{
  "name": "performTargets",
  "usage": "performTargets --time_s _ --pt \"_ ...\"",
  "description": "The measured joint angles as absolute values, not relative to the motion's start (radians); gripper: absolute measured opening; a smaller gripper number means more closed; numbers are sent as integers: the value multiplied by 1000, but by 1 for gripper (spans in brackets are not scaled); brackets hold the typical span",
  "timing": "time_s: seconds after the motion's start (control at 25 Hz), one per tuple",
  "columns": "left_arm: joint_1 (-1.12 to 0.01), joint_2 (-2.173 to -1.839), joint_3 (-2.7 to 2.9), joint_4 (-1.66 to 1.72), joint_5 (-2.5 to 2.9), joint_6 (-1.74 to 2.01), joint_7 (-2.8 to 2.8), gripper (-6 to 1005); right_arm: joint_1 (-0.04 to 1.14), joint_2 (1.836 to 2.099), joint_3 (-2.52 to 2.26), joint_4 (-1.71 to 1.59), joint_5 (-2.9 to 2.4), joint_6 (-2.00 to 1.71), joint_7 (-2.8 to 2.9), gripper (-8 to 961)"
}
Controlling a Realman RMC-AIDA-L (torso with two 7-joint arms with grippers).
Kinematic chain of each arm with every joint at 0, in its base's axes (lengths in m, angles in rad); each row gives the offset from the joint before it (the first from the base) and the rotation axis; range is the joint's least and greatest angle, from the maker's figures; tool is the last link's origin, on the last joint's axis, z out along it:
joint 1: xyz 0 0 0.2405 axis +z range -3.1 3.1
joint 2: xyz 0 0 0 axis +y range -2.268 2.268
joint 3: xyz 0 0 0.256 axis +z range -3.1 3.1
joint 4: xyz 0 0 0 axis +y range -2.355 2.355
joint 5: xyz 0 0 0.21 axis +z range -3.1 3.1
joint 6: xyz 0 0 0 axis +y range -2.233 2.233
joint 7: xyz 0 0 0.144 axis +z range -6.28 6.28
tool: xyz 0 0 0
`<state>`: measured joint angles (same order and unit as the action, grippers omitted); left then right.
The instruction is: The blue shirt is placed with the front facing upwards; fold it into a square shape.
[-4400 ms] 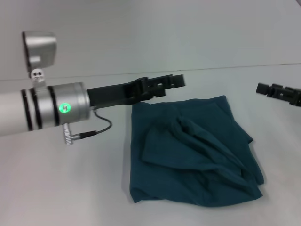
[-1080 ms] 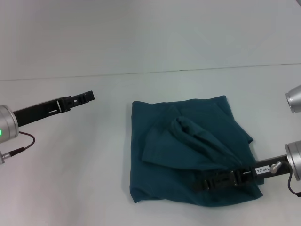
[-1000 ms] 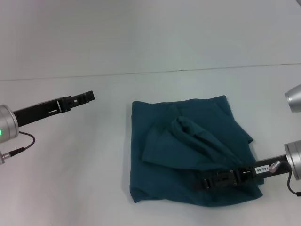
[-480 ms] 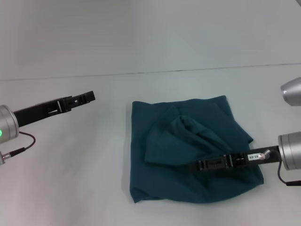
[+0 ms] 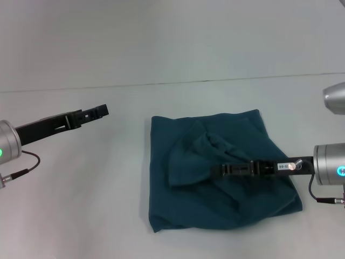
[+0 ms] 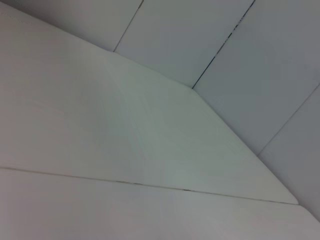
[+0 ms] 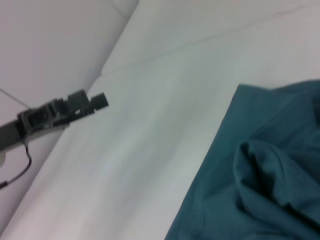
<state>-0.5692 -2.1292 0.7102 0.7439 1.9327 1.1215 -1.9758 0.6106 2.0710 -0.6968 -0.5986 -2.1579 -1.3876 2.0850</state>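
The blue shirt point(image 5: 215, 140) lies on the white table as a rumpled, roughly square bundle, plain teal side up, with a raised fold in its middle. My right gripper point(image 5: 214, 171) reaches in from the right, low over the shirt's middle, its tip at the raised fold. In the right wrist view the shirt point(image 7: 260, 200) fills the corner, with creases showing. My left gripper point(image 5: 103, 110) hovers over bare table, well to the left of the shirt and apart from it. It also shows far off in the right wrist view as the left gripper point(image 7: 97, 101).
The white table point(image 5: 81, 205) meets a pale wall along a seam point(image 5: 161, 83) behind the shirt. The left wrist view shows only table surface point(image 6: 100, 140) and wall panels. A cable point(image 5: 27, 162) hangs under the left arm.
My right gripper has swept from the shirt's near side up and left to its middle, and the near right edge now lies farther in. The left arm has not moved in the last second.
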Motion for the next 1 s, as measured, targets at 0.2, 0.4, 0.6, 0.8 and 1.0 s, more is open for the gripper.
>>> performTargets --time_s 0.2,0.4,0.6,0.8,1.0 --pt "-572 -2129 710 744 1933 1121 -1976 908 585 2071 -696 -610 -2091 -1363 2068 917" --pt "-575 -2128 710 744 1933 1120 -1975 908 563 2071 -696 -611 -2031 -1327 2049 917" --pt "-577 -2128 710 744 1933 1120 -1973 908 557 2067 -694 -611 -2017 -1299 2046 917" --pt "-578 -2128 710 750 1932 1120 -1973 907 546 2057 -693 -660 -2016 -1313 2049 917" --pt "-578 -2128 710 753 1932 1121 -1969 906 547 2037 -710 -691 -2038 -1314 2046 917"
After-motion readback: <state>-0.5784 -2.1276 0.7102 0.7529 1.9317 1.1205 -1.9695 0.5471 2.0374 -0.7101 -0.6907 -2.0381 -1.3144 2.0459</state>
